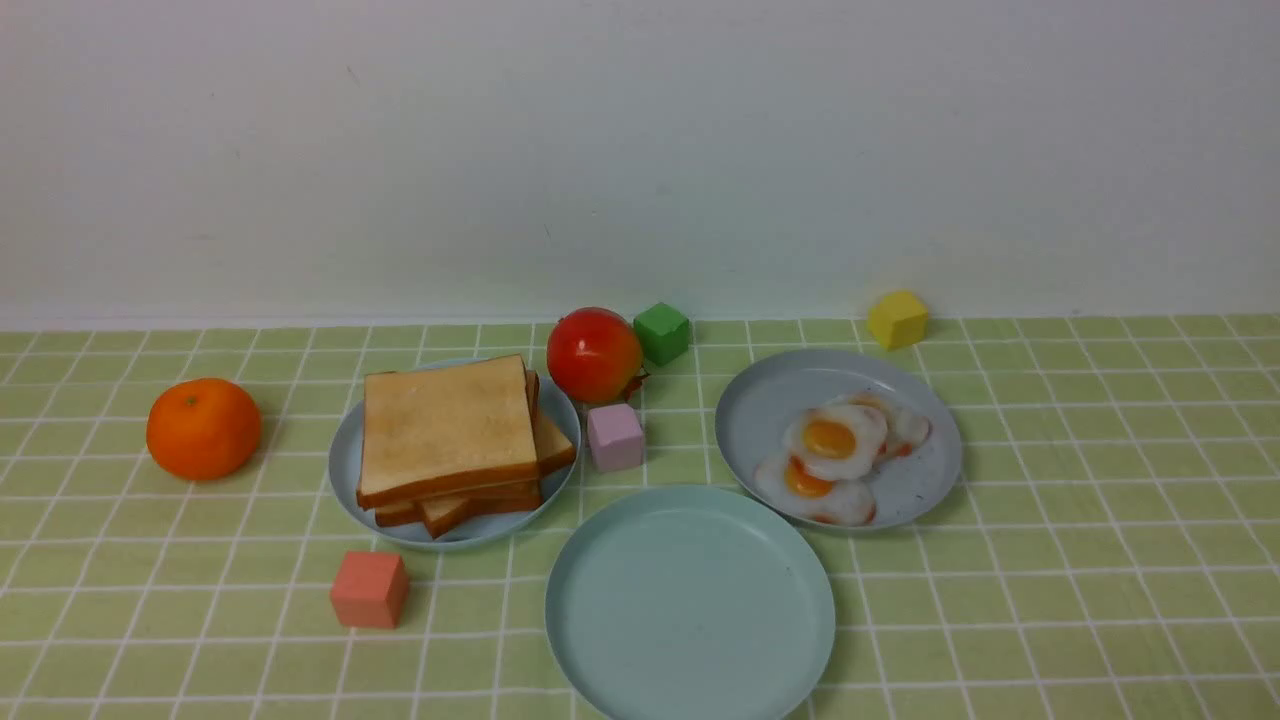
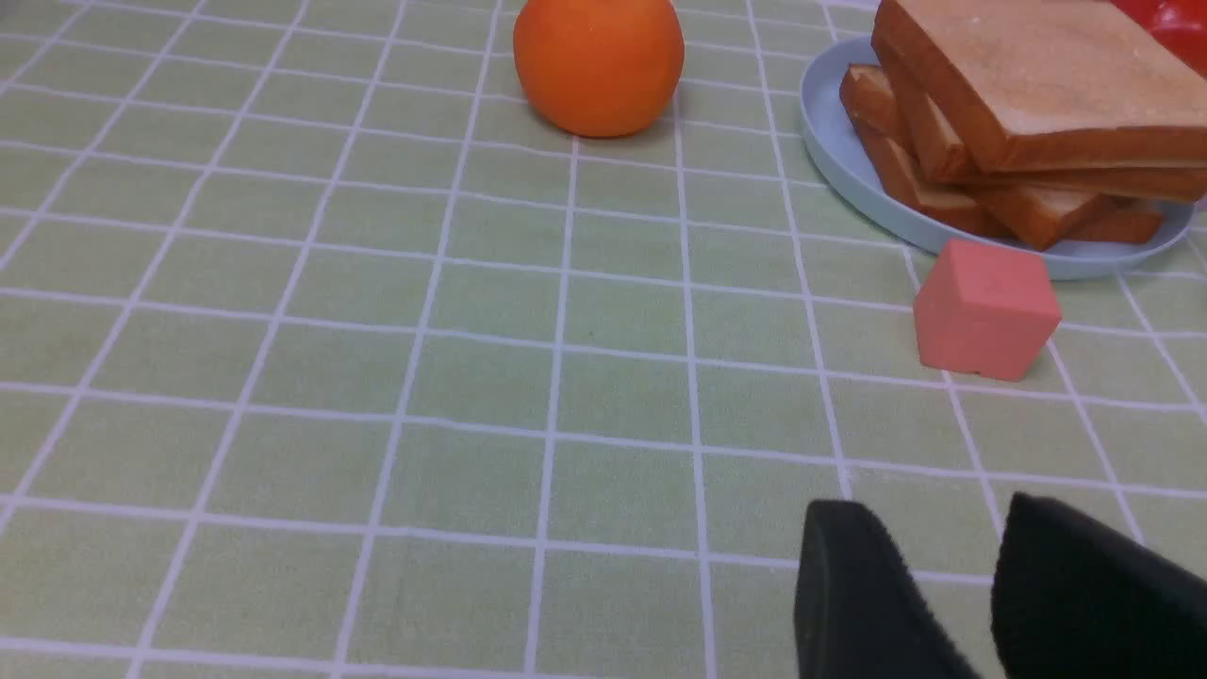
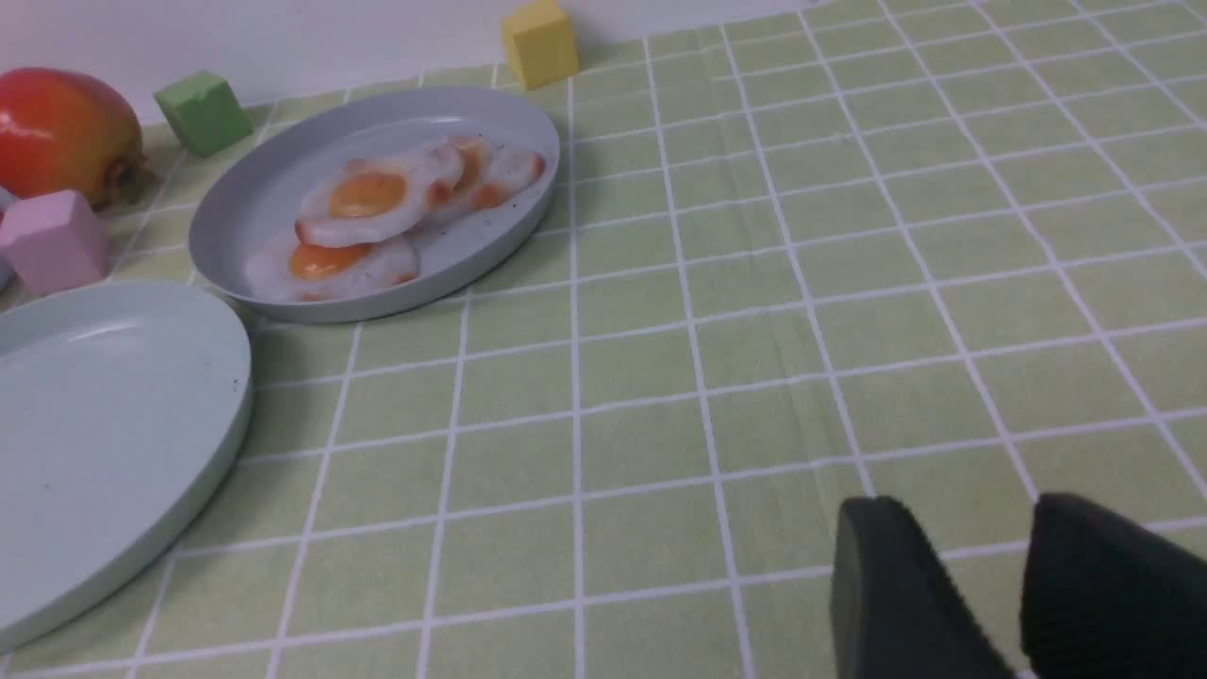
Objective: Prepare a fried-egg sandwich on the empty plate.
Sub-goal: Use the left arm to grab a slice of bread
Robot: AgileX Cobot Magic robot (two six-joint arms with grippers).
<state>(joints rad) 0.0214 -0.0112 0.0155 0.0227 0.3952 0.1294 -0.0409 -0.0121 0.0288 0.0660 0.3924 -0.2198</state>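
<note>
Toast slices, square, tan and dark-crusted, lay stacked slightly askew on a round grey-blue plastic plate at the left. The round pale mint-teal plastic plate sat bare at the near centre, just right of them. Neither arm showed in the front view. In its wrist view the left gripper had its black fingers slightly spread above the pale green checked tablecloth, holding nothing. The right gripper looked the same, well apart from the glossy white-and-yolk fried eggs on a second grey-blue plate at the right. The first step was probably a base slice. The left gripper would do best to pinch only the top slice by its near crust, lift it clear of the stack, pass to the right of the salmon-pink cube, and lay it flat in the mint plate's middle.
</note>
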